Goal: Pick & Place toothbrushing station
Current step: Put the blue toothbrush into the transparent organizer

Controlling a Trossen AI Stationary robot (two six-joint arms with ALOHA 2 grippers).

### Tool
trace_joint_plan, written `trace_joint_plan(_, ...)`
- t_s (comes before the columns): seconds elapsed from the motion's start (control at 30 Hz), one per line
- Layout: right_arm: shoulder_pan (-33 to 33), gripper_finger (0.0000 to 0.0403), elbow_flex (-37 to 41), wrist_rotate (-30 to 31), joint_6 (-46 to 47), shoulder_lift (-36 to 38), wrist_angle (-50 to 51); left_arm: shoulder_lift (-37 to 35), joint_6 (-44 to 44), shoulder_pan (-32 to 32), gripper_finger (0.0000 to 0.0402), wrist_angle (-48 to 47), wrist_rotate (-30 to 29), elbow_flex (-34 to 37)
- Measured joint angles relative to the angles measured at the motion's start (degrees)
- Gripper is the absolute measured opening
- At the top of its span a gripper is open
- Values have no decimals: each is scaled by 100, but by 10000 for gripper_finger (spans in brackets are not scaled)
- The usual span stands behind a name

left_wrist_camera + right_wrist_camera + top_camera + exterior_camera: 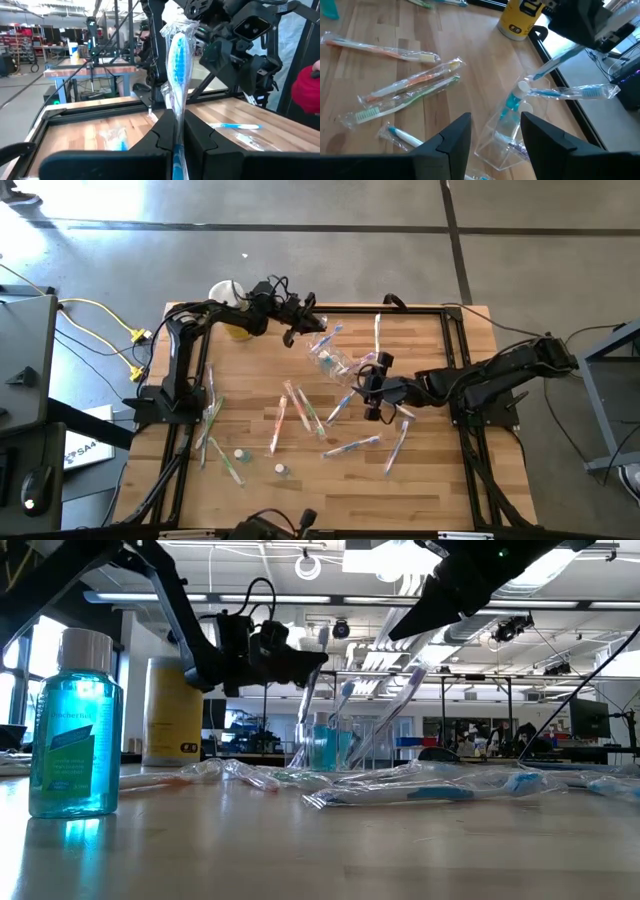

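Observation:
My left gripper (305, 330) is over the table's far middle, shut on a wrapped blue toothbrush (177, 55). The brush slants down toward the clear holder cup (507, 135), which stands on the table (335, 365) with two wrapped brushes sticking out of its top (335, 745). My right gripper (495, 122) is open and empty. It sits just to the right of the cup (368, 388), with its fingers aimed at the cup and short of it. Several more wrapped toothbrushes (300, 405) lie flat on the wood. My left gripper pinches the wrapped blue toothbrush by its handle (177, 142) between its two fingers. The brush stands steeply across the fingers and its head sticks up above them. The fingers reach in about level from the table's far left. The brush is clear of the table, with its free end (537, 76) at the cup's mouth.
A yellow cylinder with a white cap (232, 315) stands at the far left, behind the left arm. A blue-green bottle (75, 730) stands near the front edge, beside another small bottle (282, 470). Loose brushes lie at the left (210, 420) and front right (398, 442).

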State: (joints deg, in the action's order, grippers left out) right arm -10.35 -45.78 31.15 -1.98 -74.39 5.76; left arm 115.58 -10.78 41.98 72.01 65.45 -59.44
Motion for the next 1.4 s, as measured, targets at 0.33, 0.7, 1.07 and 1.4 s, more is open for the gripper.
trace_joint_plan(0.33,-2,164,0,-6,20,0,-47,246,-167,-2,10,-17,70,114)
trace_joint_plan(0.7,2,164,0,-4,20,0,-99,244,-265,-48,27,-14,118,507)
trace_joint_plan(1.07,2,164,0,-4,13,0,-150,244,-463,-236,30,-634,158,507)
trace_joint_plan(1.4,2,164,0,-4,20,0,-170,244,-456,-236,31,-769,327,509)
